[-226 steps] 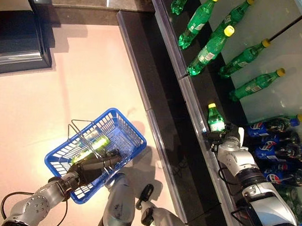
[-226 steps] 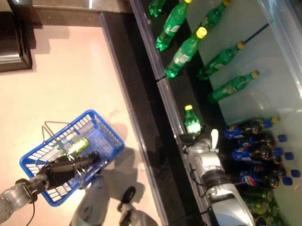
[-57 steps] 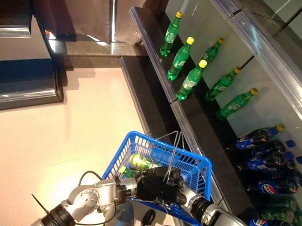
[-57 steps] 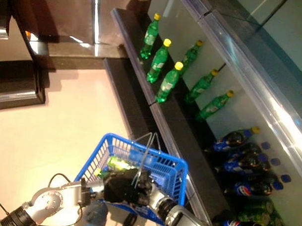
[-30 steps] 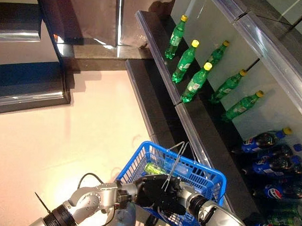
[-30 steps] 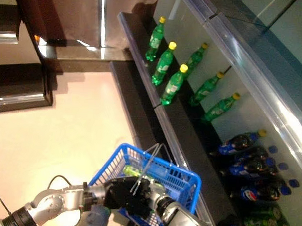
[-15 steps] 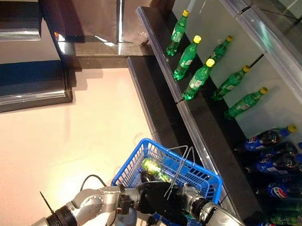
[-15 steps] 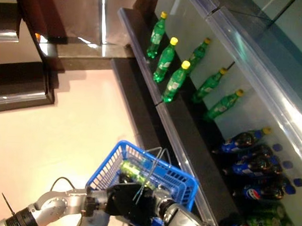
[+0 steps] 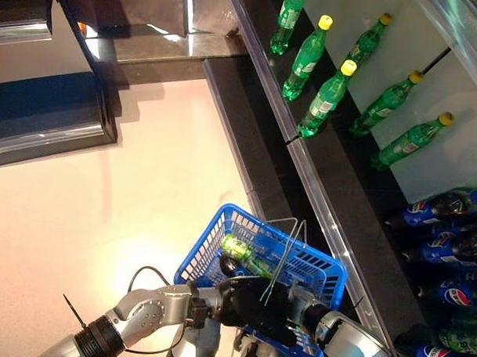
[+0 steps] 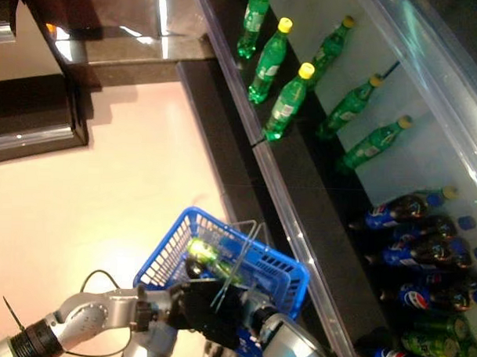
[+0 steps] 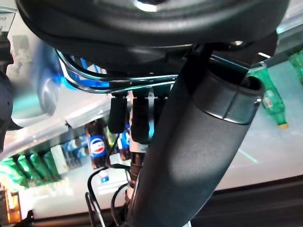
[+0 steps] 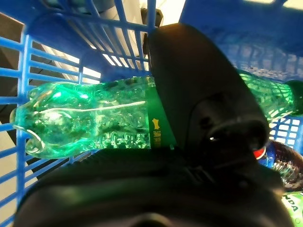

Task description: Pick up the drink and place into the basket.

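Observation:
A blue plastic basket hangs low in front of me beside the shelf. My left hand is curled round its wire handles. My right hand reaches down inside the basket, thumb and fingers wrapped round a green drink bottle that lies on its side against the blue lattice wall. In the eye views another green bottle lies in the basket's far end beside a dark one. Both hands crowd together at the basket's near side.
Green bottles stand in a row on the upper shelf to the right. Dark cola bottles stand on the same shelf, nearer to me. A long shelf edge runs diagonally by the basket. Pale floor spreads left, with a dark counter base beyond.
My right hand left the shelf with the green bottle and now sits inside the basket. The left hand carried the basket rightwards to the shelf. The camera has tilted lately.

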You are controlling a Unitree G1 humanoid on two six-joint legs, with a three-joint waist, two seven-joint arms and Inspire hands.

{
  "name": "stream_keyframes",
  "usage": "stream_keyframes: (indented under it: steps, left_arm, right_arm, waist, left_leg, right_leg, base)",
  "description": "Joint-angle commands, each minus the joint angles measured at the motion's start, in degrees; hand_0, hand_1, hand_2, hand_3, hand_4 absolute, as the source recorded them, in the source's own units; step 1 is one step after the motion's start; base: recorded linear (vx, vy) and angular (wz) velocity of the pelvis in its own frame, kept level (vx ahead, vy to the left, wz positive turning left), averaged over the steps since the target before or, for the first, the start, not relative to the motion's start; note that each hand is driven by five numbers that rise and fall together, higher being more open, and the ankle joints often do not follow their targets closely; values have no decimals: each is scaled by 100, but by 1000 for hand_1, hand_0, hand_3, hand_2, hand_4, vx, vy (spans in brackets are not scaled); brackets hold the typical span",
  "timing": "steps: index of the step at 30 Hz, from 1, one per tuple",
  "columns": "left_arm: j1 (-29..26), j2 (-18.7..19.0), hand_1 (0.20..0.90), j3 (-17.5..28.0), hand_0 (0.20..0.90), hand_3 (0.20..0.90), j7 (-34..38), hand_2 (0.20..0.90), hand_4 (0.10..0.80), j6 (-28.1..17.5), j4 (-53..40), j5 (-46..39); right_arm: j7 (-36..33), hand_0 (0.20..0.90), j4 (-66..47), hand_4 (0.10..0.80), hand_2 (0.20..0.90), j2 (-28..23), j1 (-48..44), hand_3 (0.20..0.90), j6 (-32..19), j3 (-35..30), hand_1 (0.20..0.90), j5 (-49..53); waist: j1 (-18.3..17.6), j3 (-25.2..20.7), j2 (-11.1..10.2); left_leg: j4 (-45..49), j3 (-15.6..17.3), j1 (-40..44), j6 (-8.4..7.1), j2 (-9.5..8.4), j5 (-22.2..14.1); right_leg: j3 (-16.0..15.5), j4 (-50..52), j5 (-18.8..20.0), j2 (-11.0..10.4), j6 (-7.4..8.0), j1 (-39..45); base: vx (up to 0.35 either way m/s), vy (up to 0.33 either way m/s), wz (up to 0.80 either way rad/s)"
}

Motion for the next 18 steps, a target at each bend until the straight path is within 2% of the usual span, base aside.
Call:
stream_keyframes:
  steps: [1, 5, 13, 18]
  left_arm:
    - [-907, -2470, 300, -184, 300, 200, -1945, 300, 100, -1088, -3340, -1561]
    - [-1102, -2585, 300, -263, 300, 200, -1068, 300, 100, -1416, -3305, -1841]
    - [-1305, -2623, 300, -262, 300, 200, -623, 300, 100, -1924, -3256, -1063]
    - [-1155, -2574, 300, -83, 300, 200, -191, 300, 100, -2124, -3288, -695]
  right_arm:
    - [-702, 900, 325, 800, 900, 119, -376, 900, -25, 17, 900, 822]
    - [-1460, 900, -49, 800, 900, 186, -616, 900, -301, -97, 900, 1359]
    - [-2515, 900, -1184, 800, 900, 81, -838, 900, -506, -114, 900, 1842]
    - [-2954, 900, -2507, 800, 900, -72, -693, 900, -233, -170, 900, 1912]
  waist:
    - [68, -250, 251]
    - [19, -277, 55]
    - [-165, -259, -230]
    - [-299, -267, -441]
  left_leg:
    - [-1248, -36, 126, 477, -132, 986]
    - [-1183, -23, 112, 455, -104, 928]
    - [-1242, 108, 127, 469, -26, 914]
    - [-1224, 209, 176, 493, 42, 893]
  right_leg:
    - [-250, 622, 110, 135, -9, -110]
    - [-177, 621, 128, 169, 3, -112]
    - [-26, 612, 188, 242, 20, -167]
    - [125, 622, 238, 296, 25, -171]
  base:
    - [15, -59, 0]
    - [7, -67, 0]
    - [-26, -26, -2]
    - [-29, -21, -13]
